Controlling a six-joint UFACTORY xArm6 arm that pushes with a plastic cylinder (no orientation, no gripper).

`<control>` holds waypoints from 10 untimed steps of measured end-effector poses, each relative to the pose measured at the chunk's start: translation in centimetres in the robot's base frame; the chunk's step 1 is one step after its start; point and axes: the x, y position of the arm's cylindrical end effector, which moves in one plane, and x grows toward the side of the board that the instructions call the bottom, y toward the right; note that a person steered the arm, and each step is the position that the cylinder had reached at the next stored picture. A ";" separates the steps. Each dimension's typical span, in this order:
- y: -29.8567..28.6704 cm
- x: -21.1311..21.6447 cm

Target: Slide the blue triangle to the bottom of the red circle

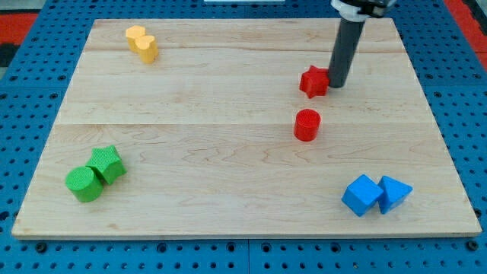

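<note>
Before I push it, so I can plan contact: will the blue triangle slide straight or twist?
The blue triangle looks rigid with a flat base, so probably slides without tipping. Its slanted sides may make it rotate. It touches the blue cube, which might drag along.

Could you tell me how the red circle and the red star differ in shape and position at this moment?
The red circle is a round cylinder; the red star has pointed edges. The red star sits nearer the view's top, the red circle just below it. My tip rests against the red star's right side, while the red circle stands apart from it. Both share the same red colour.
</note>
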 end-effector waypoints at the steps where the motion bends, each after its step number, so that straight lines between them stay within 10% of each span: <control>1: -2.8 -1.1; 6: 8.6 21.7; 10: -4.0 18.2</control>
